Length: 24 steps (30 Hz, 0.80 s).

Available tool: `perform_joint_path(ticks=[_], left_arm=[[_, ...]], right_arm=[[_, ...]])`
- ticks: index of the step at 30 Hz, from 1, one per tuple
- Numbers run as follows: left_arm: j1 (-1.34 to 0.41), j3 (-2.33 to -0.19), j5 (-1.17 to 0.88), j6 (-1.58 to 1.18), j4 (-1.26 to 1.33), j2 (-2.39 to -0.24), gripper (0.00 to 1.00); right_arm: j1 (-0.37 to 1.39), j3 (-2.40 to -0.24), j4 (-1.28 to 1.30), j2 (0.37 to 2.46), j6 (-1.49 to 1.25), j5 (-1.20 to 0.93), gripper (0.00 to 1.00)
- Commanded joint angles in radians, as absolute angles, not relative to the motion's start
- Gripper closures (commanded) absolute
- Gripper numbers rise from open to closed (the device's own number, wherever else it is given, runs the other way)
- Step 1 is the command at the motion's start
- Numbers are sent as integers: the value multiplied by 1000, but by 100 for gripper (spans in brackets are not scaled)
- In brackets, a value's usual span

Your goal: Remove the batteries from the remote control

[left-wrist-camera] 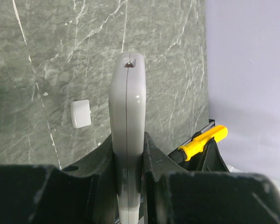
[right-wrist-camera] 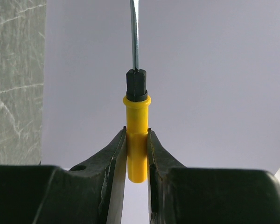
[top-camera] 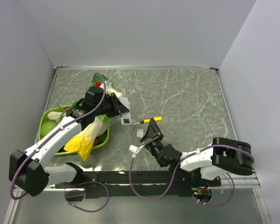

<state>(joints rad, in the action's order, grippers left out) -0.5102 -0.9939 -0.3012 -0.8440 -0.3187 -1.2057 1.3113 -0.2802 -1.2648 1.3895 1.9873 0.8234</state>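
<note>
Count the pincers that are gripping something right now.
2. The left pincer is shut on the remote control, held edge-on. The right pincer is shut on the handle of the yellow screwdriver. Neither grip is hidden.

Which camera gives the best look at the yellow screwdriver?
The right wrist camera: the screwdriver fills the middle, yellow handle clamped in the right pincer, black collar and metal shaft clear. The top camera shows it tiny; the left wrist camera catches only part of its handle behind the remote.
</note>
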Motion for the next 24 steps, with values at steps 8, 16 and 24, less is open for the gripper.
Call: perform_joint_path(ticks=[8, 16, 24], left_arm=[[-515, -1005, -262, -865, -291, -1196, 99], [-515, -1003, -268, -868, -299, -1186, 99], [-526, -999, -285, -884, -298, -1184, 99]], right_arm=[[1321, -305, -1640, 1388, 2321, 841, 100], [1318, -316, -1635, 1385, 2332, 833, 100], [1308, -322, -1620, 1381, 2327, 834, 100]])
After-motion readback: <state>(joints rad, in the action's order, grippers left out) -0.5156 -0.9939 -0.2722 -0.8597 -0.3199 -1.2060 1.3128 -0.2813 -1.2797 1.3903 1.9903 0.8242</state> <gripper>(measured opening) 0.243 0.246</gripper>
